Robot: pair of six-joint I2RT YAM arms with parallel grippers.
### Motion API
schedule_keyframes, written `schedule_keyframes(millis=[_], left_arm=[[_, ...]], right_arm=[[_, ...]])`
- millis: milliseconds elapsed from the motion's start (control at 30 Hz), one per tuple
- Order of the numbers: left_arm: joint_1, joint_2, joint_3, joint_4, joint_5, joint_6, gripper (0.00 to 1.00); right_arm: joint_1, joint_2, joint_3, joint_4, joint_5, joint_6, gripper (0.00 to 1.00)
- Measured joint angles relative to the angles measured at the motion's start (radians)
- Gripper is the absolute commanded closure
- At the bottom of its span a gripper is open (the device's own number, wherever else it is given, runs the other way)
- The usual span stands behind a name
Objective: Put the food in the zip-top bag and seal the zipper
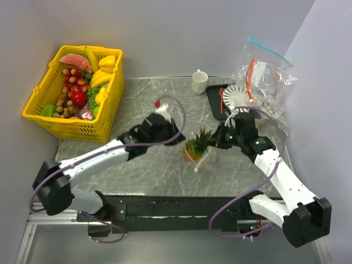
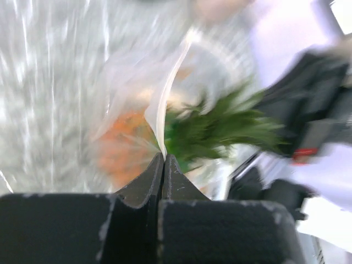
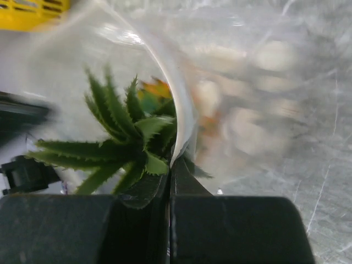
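The dotted zip-top bag (image 1: 202, 157) stands mid-table with the pineapple (image 1: 196, 146) in it, green crown sticking out of the mouth. My left gripper (image 1: 180, 140) is shut on the left end of the bag's mouth. My right gripper (image 1: 218, 140) is shut on the right end. In the left wrist view the gripper (image 2: 164, 157) pinches the whitish zipper (image 2: 165, 104), with the pineapple (image 2: 124, 146) behind. In the right wrist view the gripper (image 3: 172, 165) pinches the zipper (image 3: 184, 110) beside the crown (image 3: 126, 143). Strawberries (image 1: 74, 80) and the apple (image 1: 78, 98) lie in the basket.
The yellow basket (image 1: 77, 129) stands at the back left with bananas, a watermelon slice and other toy food. A white mug (image 1: 199, 81) stands at the back. A black tray (image 1: 214, 102) and other clear bags (image 1: 267, 77) are at the back right.
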Motion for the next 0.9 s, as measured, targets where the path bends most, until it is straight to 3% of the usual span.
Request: schedule_keyframes(millis=[200, 400, 500, 733, 900], left_arm=[[0.05, -0.09, 0.243, -0.137, 0.061, 0.076, 0.99], [0.081, -0.154, 0.114, -0.1, 0.152, 0.063, 0.99], [0.09, -0.132, 0.095, -0.157, 0.167, 0.063, 0.99], [0.116, -0.145, 0.274, -0.287, 0.167, 0.102, 0.99], [0.16, -0.236, 0.209, -0.264, 0.169, 0.107, 0.99]], right_arm=[[0.0, 0.003, 0.11, -0.048, -0.006, 0.008, 1.0], [0.021, 0.018, 0.344, -0.121, -0.045, 0.036, 1.0], [0.051, 0.019, 0.428, -0.132, -0.05, 0.046, 1.0], [0.073, 0.053, 0.444, -0.172, -0.043, 0.045, 1.0], [0.074, 0.092, 0.41, -0.213, -0.021, 0.034, 1.0]])
